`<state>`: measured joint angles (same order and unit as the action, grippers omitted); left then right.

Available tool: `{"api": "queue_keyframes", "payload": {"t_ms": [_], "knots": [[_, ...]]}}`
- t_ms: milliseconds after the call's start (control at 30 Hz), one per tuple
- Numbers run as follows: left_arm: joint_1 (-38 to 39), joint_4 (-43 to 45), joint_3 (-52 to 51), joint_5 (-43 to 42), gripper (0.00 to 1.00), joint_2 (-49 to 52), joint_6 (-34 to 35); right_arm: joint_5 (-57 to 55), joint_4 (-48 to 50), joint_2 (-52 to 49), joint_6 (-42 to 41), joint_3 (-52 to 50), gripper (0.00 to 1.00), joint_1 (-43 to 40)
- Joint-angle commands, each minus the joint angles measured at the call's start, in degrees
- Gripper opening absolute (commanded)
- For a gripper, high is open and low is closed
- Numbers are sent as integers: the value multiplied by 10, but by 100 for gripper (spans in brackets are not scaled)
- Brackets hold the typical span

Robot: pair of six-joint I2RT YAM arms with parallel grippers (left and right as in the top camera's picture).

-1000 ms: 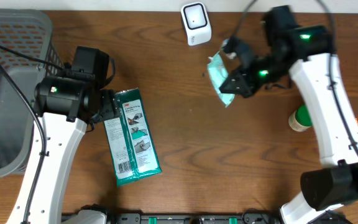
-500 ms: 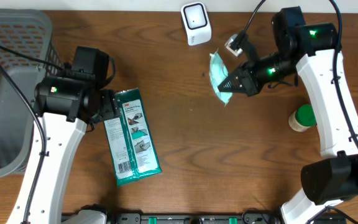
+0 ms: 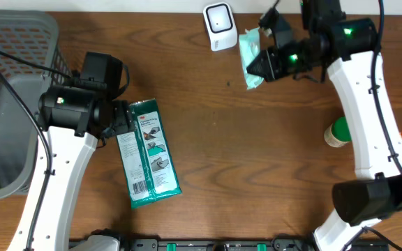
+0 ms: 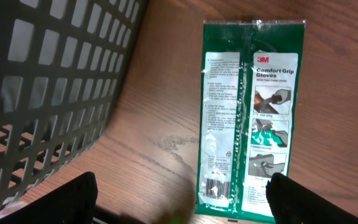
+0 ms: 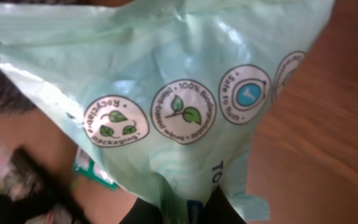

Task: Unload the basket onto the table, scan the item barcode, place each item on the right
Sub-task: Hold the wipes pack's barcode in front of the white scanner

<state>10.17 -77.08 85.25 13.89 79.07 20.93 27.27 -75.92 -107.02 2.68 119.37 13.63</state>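
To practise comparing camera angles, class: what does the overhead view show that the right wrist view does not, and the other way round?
Only the overhead view: the white scanner, the grey basket, the green glove pack and the green-lidded tub. Only the right wrist view: the round printed badges, one reading "Recyclable packaging". Both: the pale green pouch pinched in the right gripper, over the wooden table.

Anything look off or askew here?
Nothing spilled or damaged. The pouch hangs crumpled in the shut right gripper beside the scanner; the glove pack lies flat, slightly skewed.
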Motion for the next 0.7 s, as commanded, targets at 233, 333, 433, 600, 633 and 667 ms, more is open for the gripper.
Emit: {"api": "queue_keyframes", "payload": {"t_ms": [233, 333, 433, 600, 633, 667], "knots": [[-1, -2, 2, 7, 88, 0, -1, -209, -44, -190, -155, 299, 1, 36], [-1, -2, 3, 7, 88, 0, -1, -240, 57, -269, -151, 317, 1, 40], [-1, -2, 3, 8, 88, 0, -1, -256, 132, -307, -133, 317, 1, 48], [-1, -2, 2, 8, 88, 0, -1, -336, 224, -361, -109, 317, 1, 64], [-1, -2, 2, 8, 88, 0, -1, -352, 237, -369, -96, 317, 1, 67], [-1, -2, 2, 8, 88, 0, -1, -366, 253, -379, -75, 317, 1, 71]]}}
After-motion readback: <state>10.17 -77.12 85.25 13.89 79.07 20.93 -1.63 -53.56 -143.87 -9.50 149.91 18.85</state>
